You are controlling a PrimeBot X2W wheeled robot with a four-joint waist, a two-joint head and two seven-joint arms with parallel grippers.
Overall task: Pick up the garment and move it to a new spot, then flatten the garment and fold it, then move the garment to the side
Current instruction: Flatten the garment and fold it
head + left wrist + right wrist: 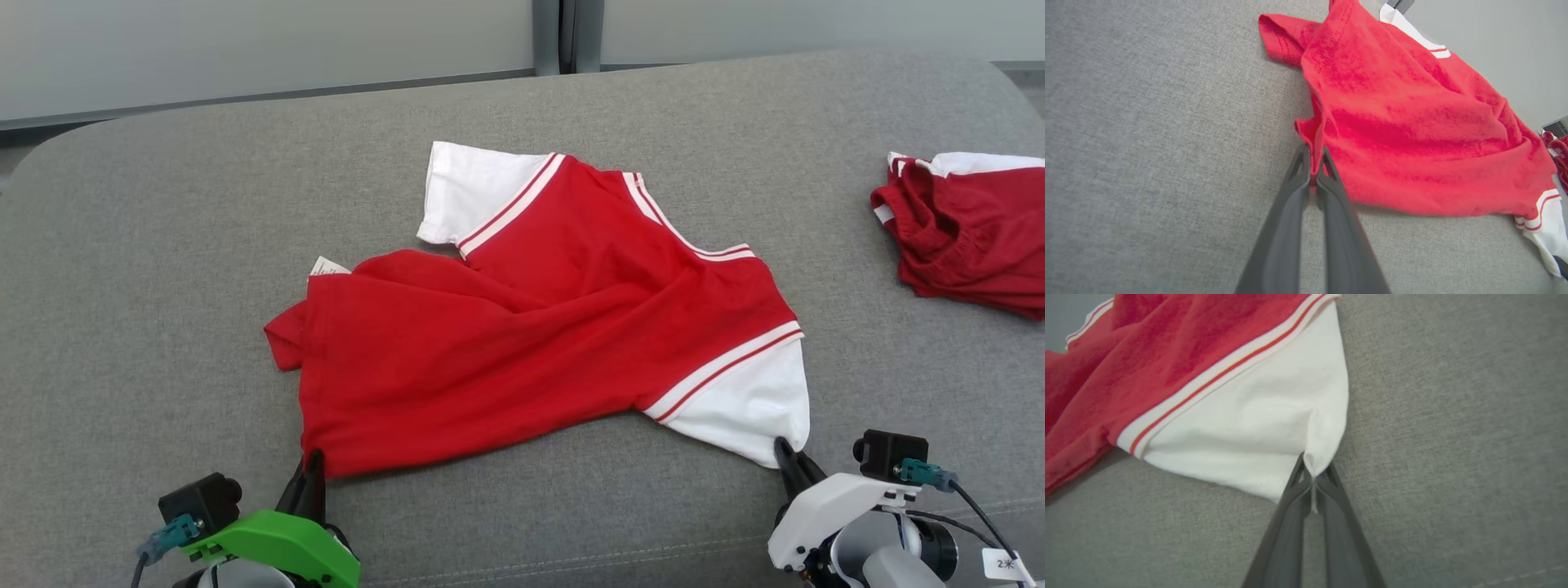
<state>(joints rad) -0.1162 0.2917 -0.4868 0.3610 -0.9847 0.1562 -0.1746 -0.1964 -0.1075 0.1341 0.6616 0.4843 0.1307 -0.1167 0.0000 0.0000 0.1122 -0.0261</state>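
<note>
A: Head view?
B: Jersey (531,327) is lying ahead of the fingers (309,483), stretching from left gripper (313,467) to right gripper (785,453); both are pinching it.
A: Wrists?
B: Left's clamping the red hem corner (1310,136); right's clamping the white sleeve tip (1323,449).

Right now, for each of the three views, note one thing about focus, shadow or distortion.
Head view: even light, sharp, thin shadow under the red shirt. Left wrist view: left hand blurs toward the bottom edge. Right wrist view: right hand soft, white sleeve slightly washed out.
</note>
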